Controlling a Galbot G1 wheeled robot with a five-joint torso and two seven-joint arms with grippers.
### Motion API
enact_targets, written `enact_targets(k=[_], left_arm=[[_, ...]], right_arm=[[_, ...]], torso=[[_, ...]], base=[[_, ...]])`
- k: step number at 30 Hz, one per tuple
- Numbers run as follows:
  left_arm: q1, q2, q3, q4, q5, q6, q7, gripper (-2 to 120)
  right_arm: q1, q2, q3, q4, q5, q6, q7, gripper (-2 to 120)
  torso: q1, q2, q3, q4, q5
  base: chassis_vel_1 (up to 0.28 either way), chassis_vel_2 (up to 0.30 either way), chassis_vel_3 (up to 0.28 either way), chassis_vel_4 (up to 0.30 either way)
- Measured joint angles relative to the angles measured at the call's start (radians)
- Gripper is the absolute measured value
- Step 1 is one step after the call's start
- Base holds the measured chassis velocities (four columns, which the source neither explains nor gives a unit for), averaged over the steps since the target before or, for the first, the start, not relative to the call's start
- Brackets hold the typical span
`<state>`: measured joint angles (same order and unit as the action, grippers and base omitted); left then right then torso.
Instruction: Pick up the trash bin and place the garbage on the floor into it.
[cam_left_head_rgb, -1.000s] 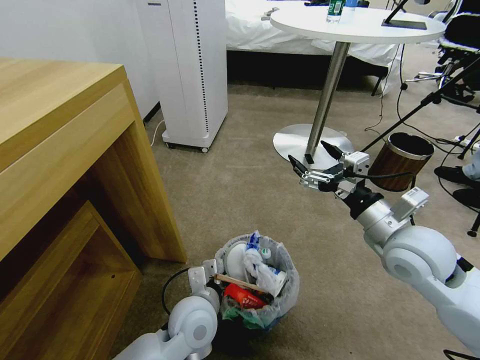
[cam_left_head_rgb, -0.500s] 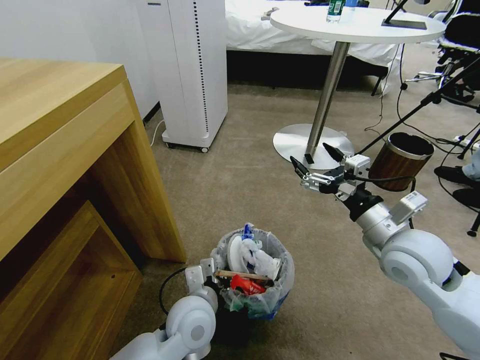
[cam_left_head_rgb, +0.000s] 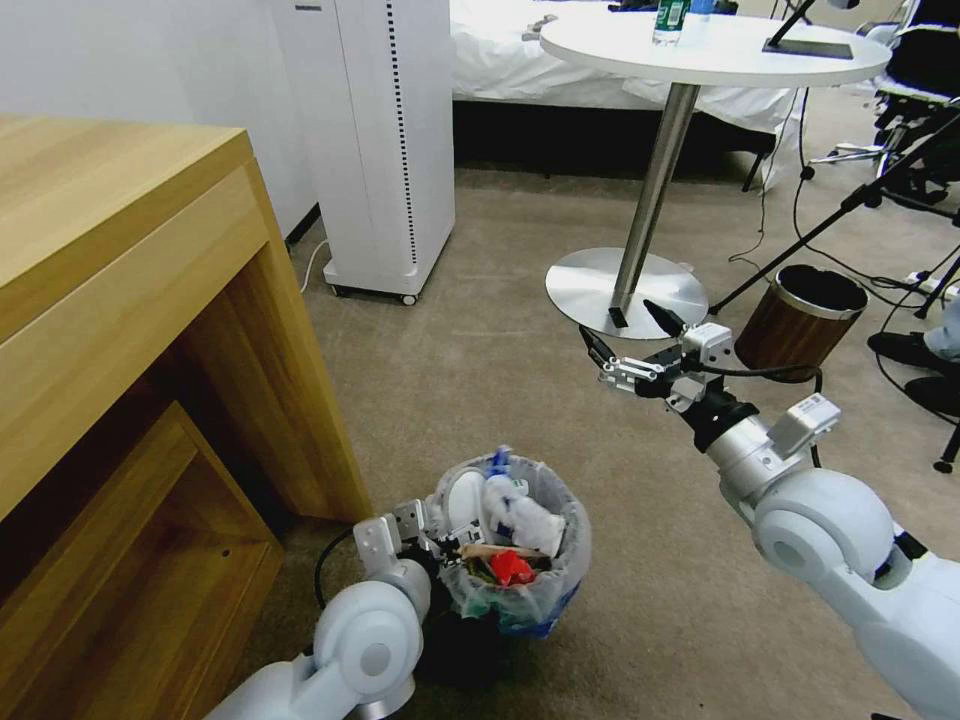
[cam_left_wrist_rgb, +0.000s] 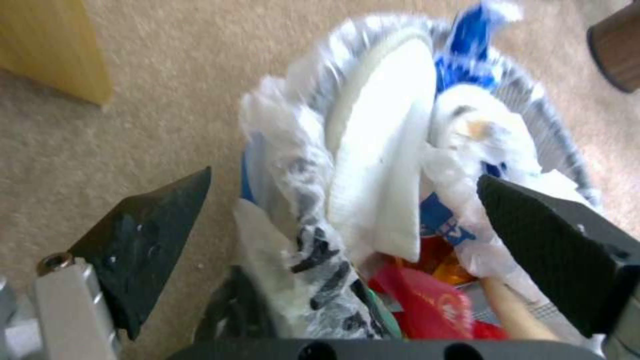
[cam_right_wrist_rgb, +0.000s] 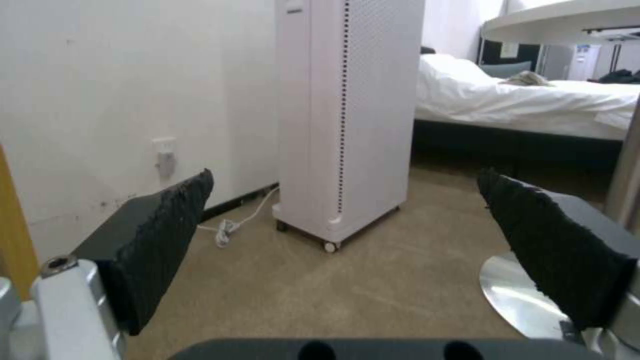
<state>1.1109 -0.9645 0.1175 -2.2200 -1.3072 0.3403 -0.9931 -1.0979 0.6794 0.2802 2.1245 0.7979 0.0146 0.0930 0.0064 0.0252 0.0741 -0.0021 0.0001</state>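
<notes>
The trash bin (cam_left_head_rgb: 565, 580), lined with a crinkled clear bag, stands on the beige carpet floor (cam_left_head_rgb: 480, 390) by the desk corner. It holds the garbage: a white slipper (cam_left_wrist_rgb: 380, 150), a blue-white carton (cam_left_wrist_rgb: 467, 65), a red wrapper (cam_left_wrist_rgb: 427, 305) and a wooden stick (cam_left_wrist_rgb: 513, 315). My left gripper (cam_left_head_rgb: 435, 528) is at the bin's near-left rim. In the left wrist view the left gripper (cam_left_wrist_rgb: 343, 176) is open, its fingers wide apart on either side of the bag's rim. My right gripper (cam_left_head_rgb: 615, 318) hangs open and empty in the air over the carpet.
A wooden desk (cam_left_head_rgb: 120, 300) is on the left and a white tower unit (cam_left_head_rgb: 385, 140) stands behind. The round table's steel base (cam_left_head_rgb: 625, 285) and a brown wood-look bin (cam_left_head_rgb: 800, 320) lie to the right, with cables and a stand leg (cam_left_head_rgb: 800, 245).
The bin has gone from leaning and closer to me to upright and lower on the carpet. My left arm has risen. The right gripper has dipped slightly.
</notes>
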Motion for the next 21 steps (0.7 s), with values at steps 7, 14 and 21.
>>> enact_targets(k=[7,14,21], left_arm=[[0.031,-0.006,-0.054,-0.054,-0.01,0.0,0.001,100],[0.076,0.018,-0.196,-0.161,0.003,0.006,0.037,100],[0.248,0.043,-0.412,-0.217,0.277,0.044,0.15,100]], right_arm=[[0.0,0.016,-0.015,-0.026,-0.022,0.007,-0.005,100],[0.009,0.038,-0.019,-0.055,-0.042,0.009,-0.004,100],[0.006,0.118,0.01,-0.133,-0.187,-0.126,0.168,100]], torso=[[0.0,0.0,0.0,0.0,-0.0002],[0.0,0.0,0.0,-0.0002,-0.0001],[0.0,0.0,0.0,0.0005,0.0001]], base=[[0.0,0.0,0.0,0.0],[0.0,0.0,0.0,0.0],[0.0,0.0,0.0,0.0]])
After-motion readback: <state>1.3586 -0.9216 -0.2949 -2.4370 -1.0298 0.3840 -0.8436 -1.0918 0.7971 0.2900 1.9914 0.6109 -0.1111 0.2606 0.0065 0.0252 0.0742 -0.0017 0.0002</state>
